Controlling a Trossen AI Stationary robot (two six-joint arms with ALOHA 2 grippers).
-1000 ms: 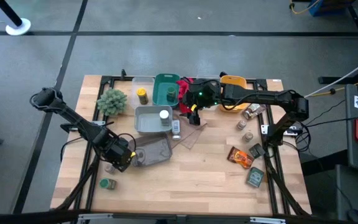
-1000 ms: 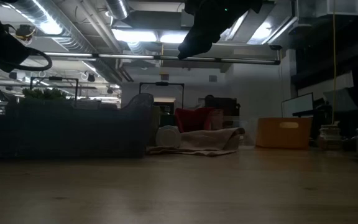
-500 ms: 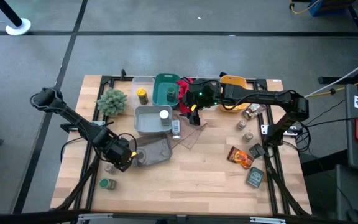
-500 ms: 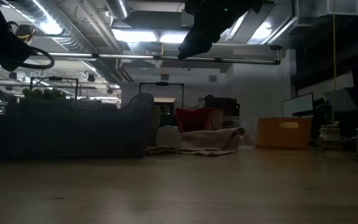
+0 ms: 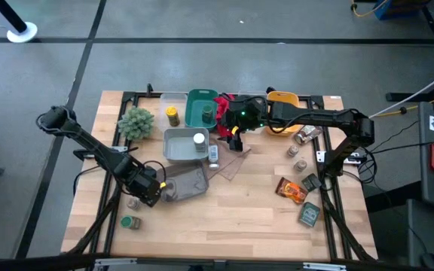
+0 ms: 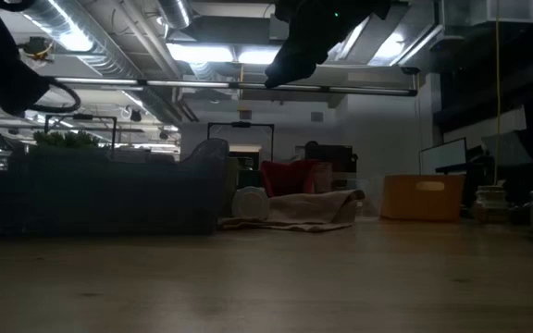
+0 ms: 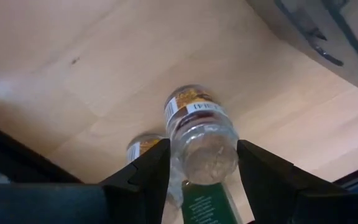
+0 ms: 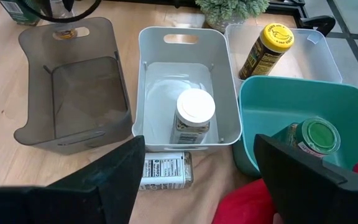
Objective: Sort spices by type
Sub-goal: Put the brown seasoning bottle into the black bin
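My left gripper [image 5: 150, 193] is at the table's near left, shut on a clear spice jar [image 7: 199, 127] with a white and orange label. Beneath it, a second jar [image 7: 142, 148] and a green-topped one [image 7: 205, 202] are on the wood. My right gripper [image 5: 234, 138] hangs open over the bins at the far middle, with nothing between its fingers [image 8: 114, 177]. A white-lidded jar [image 8: 194, 115] stands in the white bin [image 8: 154, 81]. A yellow-lidded jar [image 8: 266, 50] stands in the clear bin, and a green-lidded jar [image 8: 312, 134] in the teal bin [image 8: 272, 106]. My left gripper pinches the jar's round side wall [image 7: 178, 146] between its two fingers, which point steeply down. The jar lies along the fingers, with one round end [image 7: 211, 158] toward the wrist and the other toward the table. Whether that far end rests on the wood, I cannot tell.
An empty dark grey bin [image 8: 73, 93] stands beside the white one. A jar [image 8: 163, 171] lies on the tan cloth, with the red cloth [image 8: 247, 208] beside it. Loose jars [image 5: 298, 150] and packets [image 5: 293, 190] lie at the table's right. A bushy plant [image 5: 136, 120] and an orange bin [image 5: 283, 99] stand at the back.
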